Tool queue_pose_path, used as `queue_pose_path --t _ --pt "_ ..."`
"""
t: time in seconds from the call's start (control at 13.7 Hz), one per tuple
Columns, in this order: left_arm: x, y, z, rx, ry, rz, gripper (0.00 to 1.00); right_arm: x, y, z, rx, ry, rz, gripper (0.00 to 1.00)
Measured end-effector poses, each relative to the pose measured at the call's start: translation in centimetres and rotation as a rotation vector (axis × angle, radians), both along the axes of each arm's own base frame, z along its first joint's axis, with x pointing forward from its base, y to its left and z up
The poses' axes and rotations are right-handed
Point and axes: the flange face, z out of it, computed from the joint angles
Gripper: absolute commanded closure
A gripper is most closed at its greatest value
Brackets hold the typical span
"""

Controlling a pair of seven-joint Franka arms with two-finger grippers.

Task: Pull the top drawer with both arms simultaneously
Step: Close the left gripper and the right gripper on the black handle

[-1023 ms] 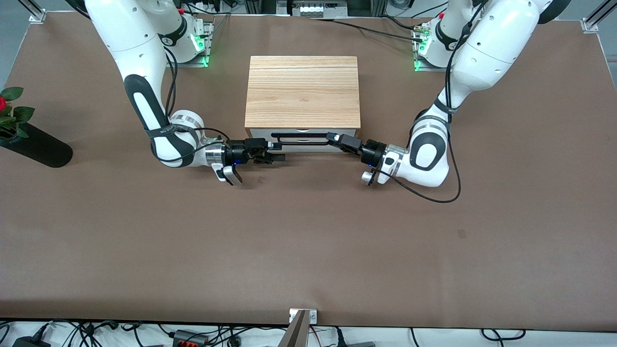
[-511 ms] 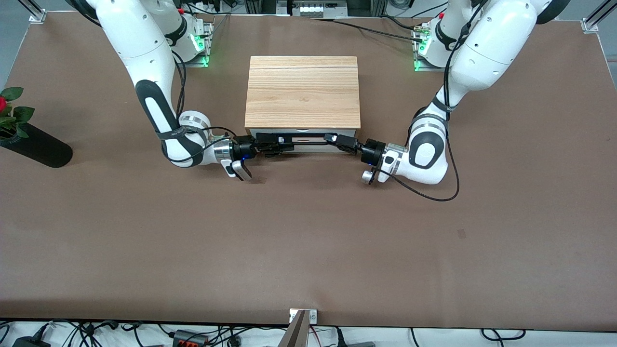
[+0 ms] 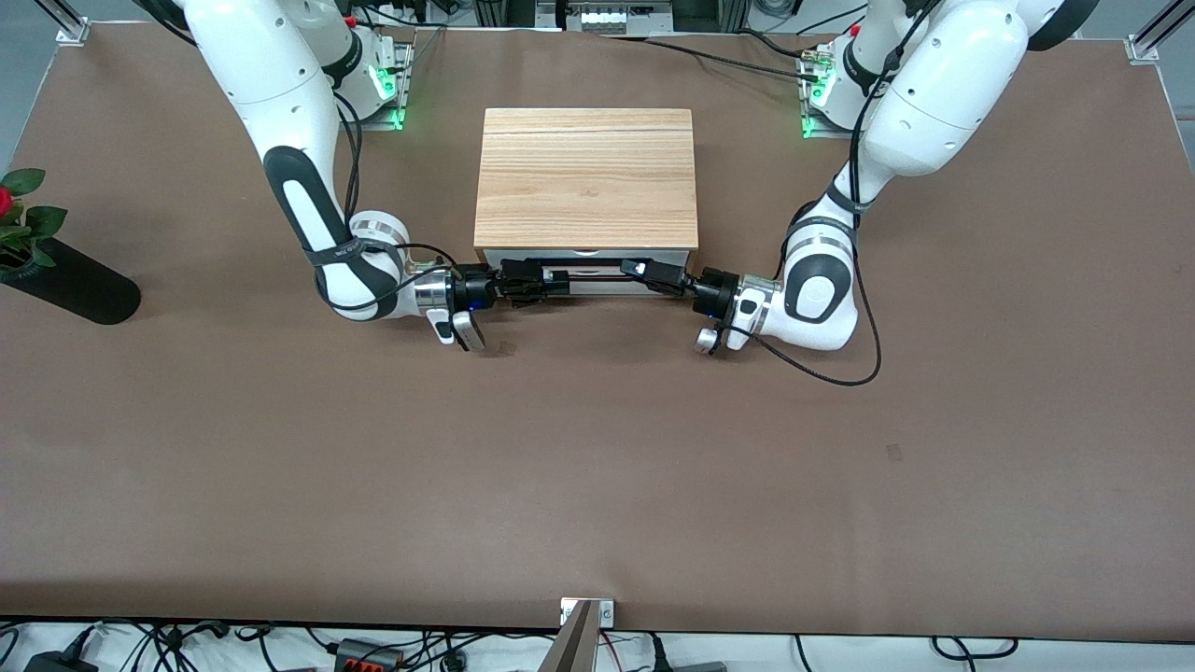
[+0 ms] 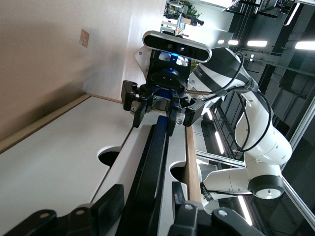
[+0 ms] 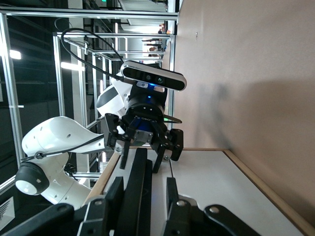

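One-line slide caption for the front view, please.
Left pincer and right pincer are both closing around the black bar handle of the cabinet's top drawer, which sits barely open.

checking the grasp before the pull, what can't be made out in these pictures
- Front view: the top drawer front is partly hidden by the grippers and the handle; how far it is out cannot be told.
- Front view: left gripper and right gripper blend into the black handle.
- Wrist views: frame edges cut off each arm's own fingers.

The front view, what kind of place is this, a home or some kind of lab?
Most likely a robotics lab. Two white arms are bolted to a brown-covered table framed by aluminium rails, with loose cables along its edges. The left gripper and right gripper are both at the top drawer handle of a small cabinet.
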Motion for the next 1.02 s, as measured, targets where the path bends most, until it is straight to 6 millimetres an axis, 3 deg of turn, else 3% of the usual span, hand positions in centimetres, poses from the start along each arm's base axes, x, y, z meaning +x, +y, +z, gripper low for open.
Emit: queue_pose_path --t 0.37,0.73,1.02 --pt "-0.1 0.1 -0.4 0.000 -0.041 0.005 0.78 0.4 -0.3 1.8 -0.070 0.007 0.029 0.74" --pt "0.0 -0.1 0.0 -0.020 -0.046 0.007 0.81 0.4 -0.3 2.0 -0.069 0.009 0.030 0.88" --pt "-0.2 -0.5 0.0 -0.029 -0.035 0.017 0.81 0.4 -0.3 2.0 -0.067 0.009 0.030 0.94"
